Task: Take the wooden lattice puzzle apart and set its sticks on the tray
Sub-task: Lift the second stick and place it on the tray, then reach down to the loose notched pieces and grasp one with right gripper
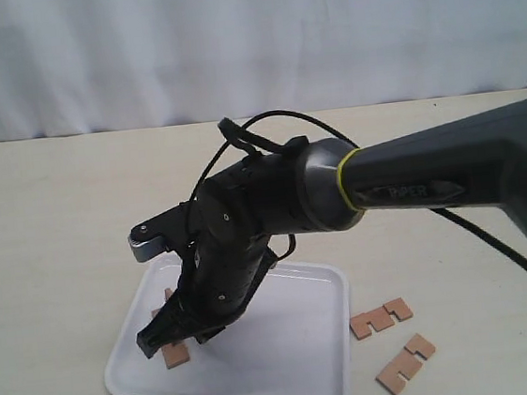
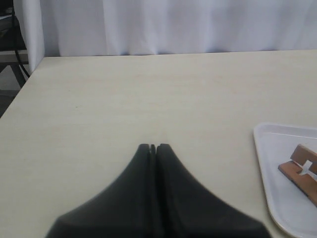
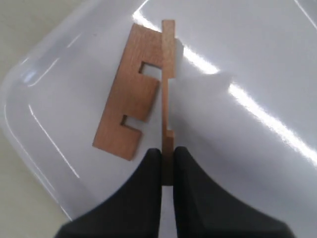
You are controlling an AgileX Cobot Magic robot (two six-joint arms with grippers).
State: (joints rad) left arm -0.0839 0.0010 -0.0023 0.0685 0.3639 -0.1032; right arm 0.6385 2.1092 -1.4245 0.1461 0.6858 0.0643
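No interlocked lattice puzzle shows, only separate sticks. My right gripper point(image 3: 168, 151) is shut on a light-brown notched stick point(image 3: 168, 74), holding it on edge over the white tray point(image 3: 247, 148). A second stick point(image 3: 130, 109) lies flat on the tray beside it, its notches facing the held one. In the exterior view the right gripper point(image 1: 170, 335) is low over the tray point(image 1: 298, 345) near its left end, partly covering the sticks point(image 1: 176, 355). Two more sticks point(image 1: 381, 318) point(image 1: 405, 363) lie on the table right of the tray. My left gripper point(image 2: 152, 147) is shut and empty over bare table.
The right arm point(image 1: 413, 182) reaches across from the right, with a black cable point(image 1: 505, 248) trailing behind it. A white curtain point(image 1: 247, 39) backs the table. The left wrist view shows the tray's corner point(image 2: 277, 148) with the sticks point(image 2: 297, 166), and the table's edge point(image 2: 20, 89).
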